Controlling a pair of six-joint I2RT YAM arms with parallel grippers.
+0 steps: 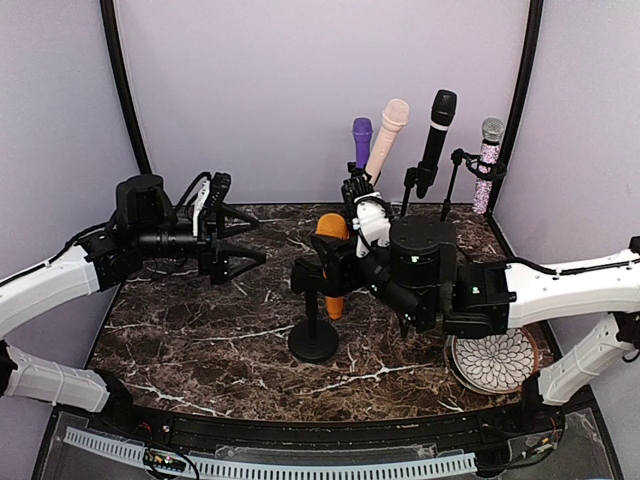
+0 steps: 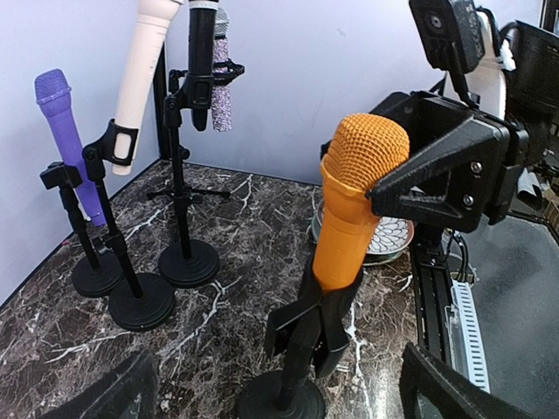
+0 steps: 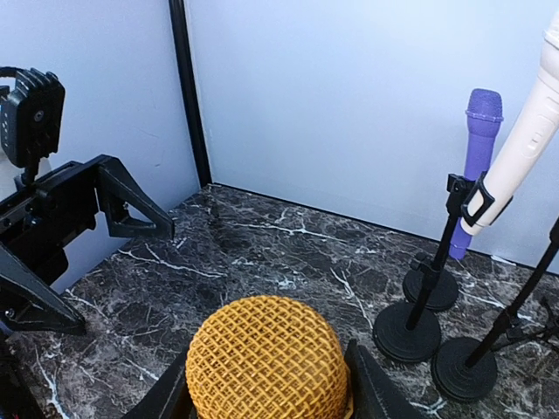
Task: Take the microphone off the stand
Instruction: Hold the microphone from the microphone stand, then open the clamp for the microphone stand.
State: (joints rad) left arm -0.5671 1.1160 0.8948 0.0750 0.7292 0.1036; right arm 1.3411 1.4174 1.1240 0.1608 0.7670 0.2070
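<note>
Looking at this front to back: nearest is the round base of the stand (image 1: 313,342), sitting mid-table on the marble table (image 1: 200,340), with a patterned plate (image 1: 495,362) off to its right. The orange microphone (image 1: 332,235) is clipped into that stand. Its long axis is close to upright with a slight lean, mesh head on top and tail poking down through the clip. The right gripper (image 3: 266,384) has its jaws either side of the mesh head, right up against it. Honestly I can't tell if they're properly clamped or just touching. The left gripper (image 1: 245,238) hangs wide open and empty, off to the left, well apart from the stand. So I'd call this the grab step, mic not out yet. Next move probably needs a firm pinch, then a pull straight up along the mic's axis so it slides out of the clip instead of dragging the stand over. Back row: purple mic (image 1: 361,135), cream mic (image 1: 388,128), black mic (image 1: 437,135) and glittery mic (image 1: 489,160), each on its own stand.
</note>
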